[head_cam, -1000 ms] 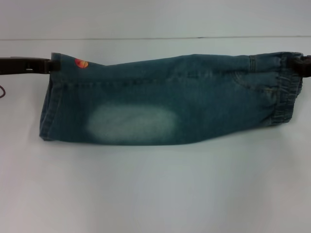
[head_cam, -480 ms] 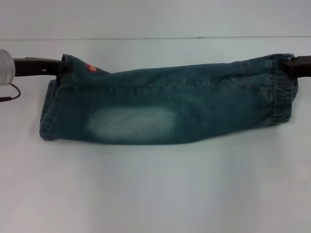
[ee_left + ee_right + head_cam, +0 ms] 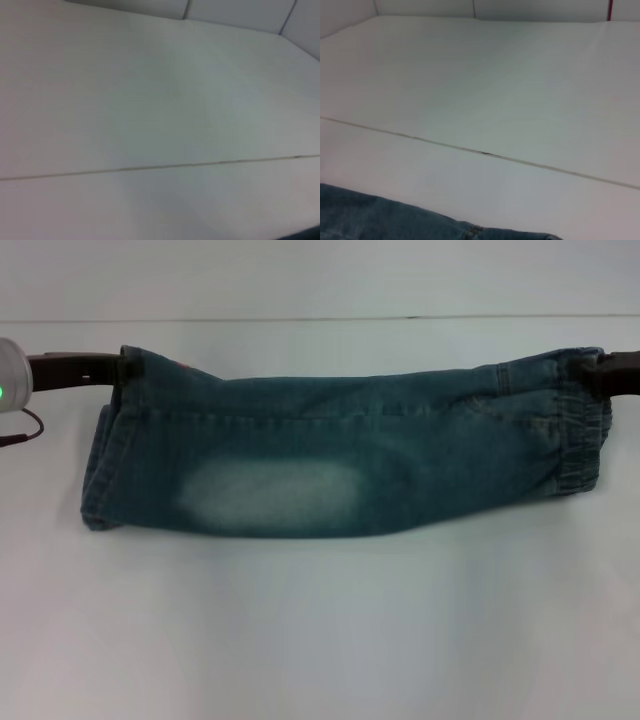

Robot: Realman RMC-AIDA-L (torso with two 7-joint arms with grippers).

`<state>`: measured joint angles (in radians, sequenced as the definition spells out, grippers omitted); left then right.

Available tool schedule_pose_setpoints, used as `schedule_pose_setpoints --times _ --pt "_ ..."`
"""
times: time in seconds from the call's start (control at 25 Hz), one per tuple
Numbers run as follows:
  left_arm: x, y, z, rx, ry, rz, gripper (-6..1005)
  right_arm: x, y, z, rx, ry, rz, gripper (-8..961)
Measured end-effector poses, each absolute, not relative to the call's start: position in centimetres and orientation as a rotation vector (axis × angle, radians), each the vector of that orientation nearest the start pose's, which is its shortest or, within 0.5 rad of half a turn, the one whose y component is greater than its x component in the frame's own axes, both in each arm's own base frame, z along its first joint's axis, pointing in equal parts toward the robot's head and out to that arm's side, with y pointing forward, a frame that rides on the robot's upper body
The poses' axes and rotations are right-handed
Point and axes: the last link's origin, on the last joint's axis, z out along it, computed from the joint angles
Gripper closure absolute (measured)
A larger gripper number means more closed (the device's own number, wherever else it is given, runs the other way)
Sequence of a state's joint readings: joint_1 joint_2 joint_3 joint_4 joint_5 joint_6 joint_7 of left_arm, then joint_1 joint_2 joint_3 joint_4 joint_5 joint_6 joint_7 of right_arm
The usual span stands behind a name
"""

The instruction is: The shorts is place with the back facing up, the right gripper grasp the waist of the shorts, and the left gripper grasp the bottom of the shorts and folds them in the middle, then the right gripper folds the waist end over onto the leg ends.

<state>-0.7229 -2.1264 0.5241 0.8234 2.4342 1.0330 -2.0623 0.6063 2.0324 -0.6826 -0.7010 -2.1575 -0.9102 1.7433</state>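
The blue denim shorts [image 3: 350, 450] lie folded lengthwise on the white table, with a pale bleached patch [image 3: 270, 495] facing up. The ruffled waist [image 3: 585, 435] is at the right and the flat hemmed bottom [image 3: 100, 470] at the left. My left gripper [image 3: 118, 370], with its silver wrist and green light, is opening at the far corner of the leg hem. My right gripper [image 3: 592, 372] is shut on the far corner of the waist. A strip of denim [image 3: 395, 220] shows in the right wrist view. The left wrist view shows mostly table.
The white table [image 3: 320, 630] stretches out in front of the shorts. A thin seam [image 3: 300, 319] crosses it behind them. A dark cable [image 3: 25, 430] loops under the left wrist.
The left gripper has moved right, bringing its silver wrist into view. The hem corner has rolled so the orange print barely shows. The right gripper has shifted slightly left.
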Motion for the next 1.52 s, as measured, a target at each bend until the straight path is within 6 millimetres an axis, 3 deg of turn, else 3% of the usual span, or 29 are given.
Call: schedule_pose_setpoints --times 0.16,0.48,0.72,0.96,1.52 --pt "-27.1 42.6 3.7 -2.087 -1.162 -0.344 828 31.0 41.6 5.3 -2.120 0.934 0.285 898" --pt "-27.1 42.7 3.3 -2.066 -1.140 -0.322 654 30.7 41.6 5.0 -2.133 0.946 0.288 506" --pt "-26.8 42.7 3.0 -2.087 -1.126 -0.303 451 30.5 41.5 4.7 -2.142 0.987 0.288 329" --pt "-26.5 42.8 3.2 -2.092 -1.121 -0.311 222 31.5 40.8 4.9 -2.109 1.037 0.297 323" --pt "-26.2 42.9 3.2 -2.094 -1.134 -0.324 225 33.1 39.3 5.7 -2.047 1.081 0.319 310"
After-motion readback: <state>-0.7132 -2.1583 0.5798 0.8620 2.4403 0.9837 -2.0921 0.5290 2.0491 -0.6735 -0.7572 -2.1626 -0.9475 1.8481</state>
